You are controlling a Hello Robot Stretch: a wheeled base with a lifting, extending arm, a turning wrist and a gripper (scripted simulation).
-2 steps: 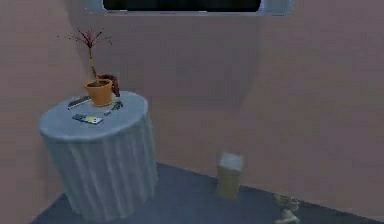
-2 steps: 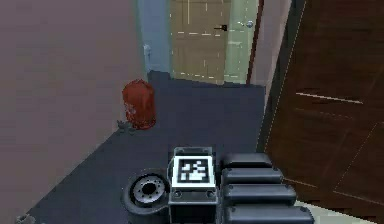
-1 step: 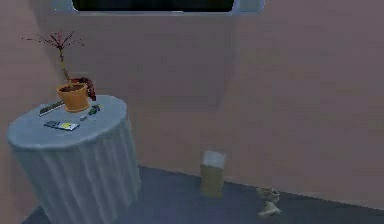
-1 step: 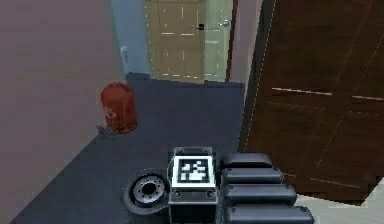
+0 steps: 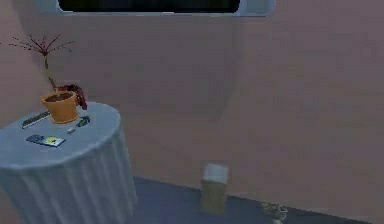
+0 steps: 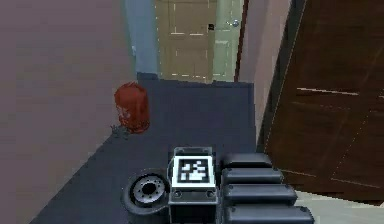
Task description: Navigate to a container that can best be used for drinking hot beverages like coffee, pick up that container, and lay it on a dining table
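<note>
Forward view: table (image 5: 70,185), plant (image 5: 60,103) at its back edge; box (image 5: 214,187) on floor; arm side view: gripper (image 6: 147,190), cannot tell whether it holds anything.

A potted plant (image 5: 62,100) stands on the table (image 5: 100,136); right of it, a box (image 5: 214,187) on the floor.

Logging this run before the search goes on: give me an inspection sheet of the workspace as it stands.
Surface: round table with pale cloth, forward view's left.
Job's things: nothing seen.
Clutter: potted plant and small flat items on the table; beige box on the floor by the wall; red canister on the dark floor.
Gripper: dark body low in the arm side view; jaws not made out, cannot tell whether it holds anything.
Cables: nothing seen.
Surroundings: pink wall, window, pale door, dark wooden door.
</note>
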